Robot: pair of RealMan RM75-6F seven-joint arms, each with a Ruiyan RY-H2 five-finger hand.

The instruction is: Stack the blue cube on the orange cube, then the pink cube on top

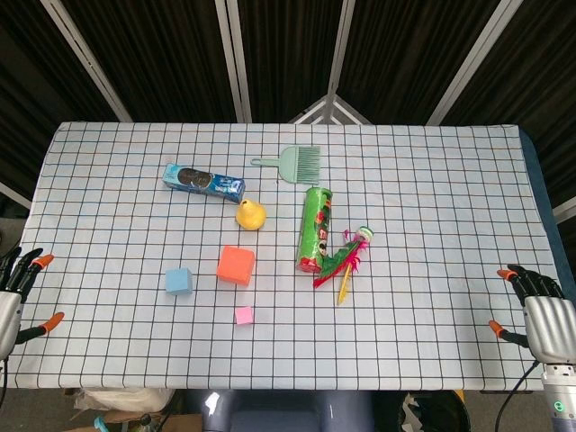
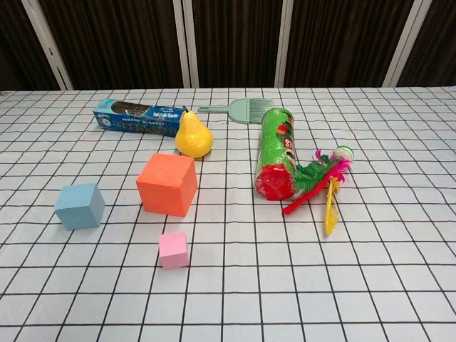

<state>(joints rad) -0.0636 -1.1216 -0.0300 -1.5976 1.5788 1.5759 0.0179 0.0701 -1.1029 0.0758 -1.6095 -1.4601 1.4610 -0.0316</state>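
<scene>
Nothing stacked yet: blue cube (image 1: pixel 178 281), orange cube (image 1: pixel 236 265), pink cube (image 1: pixel 244 315) sit apart on counter (image 1: pixel 432 180). My left hand (image 1: pixel 16 292) & right hand (image 1: pixel 540 315) spread, empty. All 2 stacks left.

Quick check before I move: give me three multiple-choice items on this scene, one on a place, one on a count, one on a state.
1. The pink cube lies
A. on the orange cube
B. in front of it, apart
C. beside the comb

2. Cubes on the table:
A. two
B. three
C. four

3. The left hand and right hand are
A. both empty
B. both holding cubes
C. pressing the can

Answers: 1 B, bare cloth separates them; 2 B, counting the blue cube too; 3 A, both sit at the table's edges with fingers apart.
</scene>
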